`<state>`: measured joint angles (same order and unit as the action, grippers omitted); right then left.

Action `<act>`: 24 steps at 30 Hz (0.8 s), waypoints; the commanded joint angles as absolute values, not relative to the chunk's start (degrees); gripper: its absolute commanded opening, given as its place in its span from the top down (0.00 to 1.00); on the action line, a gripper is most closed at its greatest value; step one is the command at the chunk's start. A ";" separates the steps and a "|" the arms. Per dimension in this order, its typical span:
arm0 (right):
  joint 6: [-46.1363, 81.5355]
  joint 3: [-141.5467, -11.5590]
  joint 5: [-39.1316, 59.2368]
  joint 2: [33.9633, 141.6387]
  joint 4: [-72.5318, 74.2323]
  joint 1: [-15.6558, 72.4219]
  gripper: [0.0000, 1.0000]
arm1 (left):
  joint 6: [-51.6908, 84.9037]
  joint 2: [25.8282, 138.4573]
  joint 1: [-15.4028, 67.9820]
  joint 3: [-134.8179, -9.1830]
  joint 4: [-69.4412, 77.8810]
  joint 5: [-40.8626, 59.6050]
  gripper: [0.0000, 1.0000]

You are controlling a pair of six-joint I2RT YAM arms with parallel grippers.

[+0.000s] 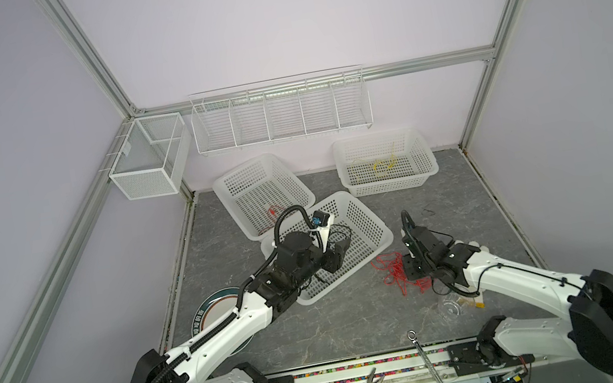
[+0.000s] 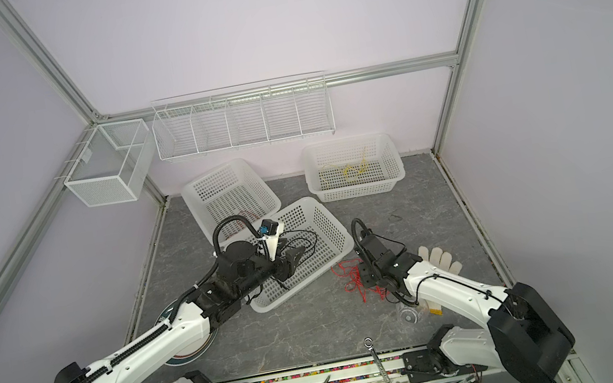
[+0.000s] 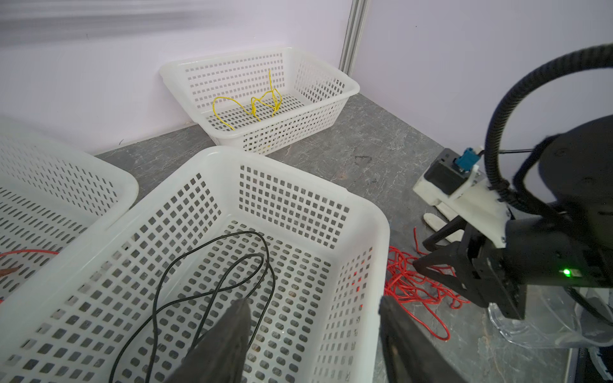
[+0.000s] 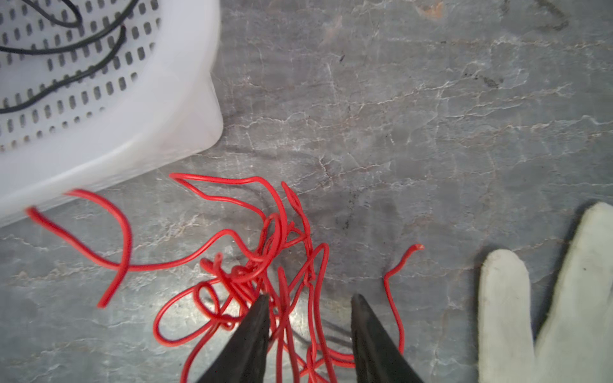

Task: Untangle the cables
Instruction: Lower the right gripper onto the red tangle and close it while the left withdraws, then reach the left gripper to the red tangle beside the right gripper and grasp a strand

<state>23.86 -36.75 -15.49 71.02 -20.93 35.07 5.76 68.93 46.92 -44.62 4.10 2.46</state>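
While the right gripper (image 4: 310, 296) hangs low over the grey tabletop (image 4: 398, 116), we see its two fingers standing apart. Several strands of the red cable (image 4: 245, 272) run between them. The gap is far wider than the strands, so nothing is pinched. Most of that red tangle lies on the tabletop just ahead of the fingertips. It spreads past the finger that faces the other arm. One loose end reaches the corner of the middle basket (image 4: 185, 99), and we cannot tell whether it touches the wall. A single red end lies just outside the opposite finger. Further out on that side lies a white glove (image 4: 504, 298), apart from the cable.

We find the left gripper (image 3: 315, 300) above the inside of the middle basket, its fingers spread wide with nothing held between them. The black cable (image 3: 185, 255) lies looped on the basket floor ahead of those fingertips. One stretch passes under the finger farther from the red tangle.

Well beyond both pairs of fingers, against the back wall, the yellow cable (image 3: 255, 102) sits kinked in the far basket (image 3: 351, 89). A second red strand (image 3: 30, 252) lies in the third basket (image 3: 126, 185). That basket touches the middle basket on the side away from the right gripper.

In both top views the red tangle (image 1: 391, 267) lies directly under the right gripper's fingers, just beside the middle basket.
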 commanded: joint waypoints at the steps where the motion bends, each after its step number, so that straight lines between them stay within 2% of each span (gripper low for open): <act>1: 24.36 -37.39 -14.09 73.77 -16.38 34.68 0.65 | 6.64 69.17 47.31 -43.95 4.57 2.62 0.38; 6: 23.50 -38.95 -15.06 76.15 -17.79 34.69 0.88 | 6.68 69.19 47.36 -43.55 4.31 2.60 0.38; 8: 22.88 -39.16 -15.93 75.04 -19.16 34.69 0.92 | 6.59 69.17 47.35 -43.50 4.48 3.18 0.38; 14: 19.08 -38.93 -17.73 65.65 -25.20 34.58 0.93 | 5.95 70.33 47.52 -44.33 5.16 7.36 0.34; 24: 13.96 -39.87 -11.56 50.54 -29.02 34.44 0.94 | 3.34 75.45 52.66 -49.88 4.75 8.15 0.34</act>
<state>16.97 -38.39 -14.61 52.80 -27.03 34.59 4.78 74.08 51.48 -46.50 4.40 6.96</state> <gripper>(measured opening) 0.079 0.662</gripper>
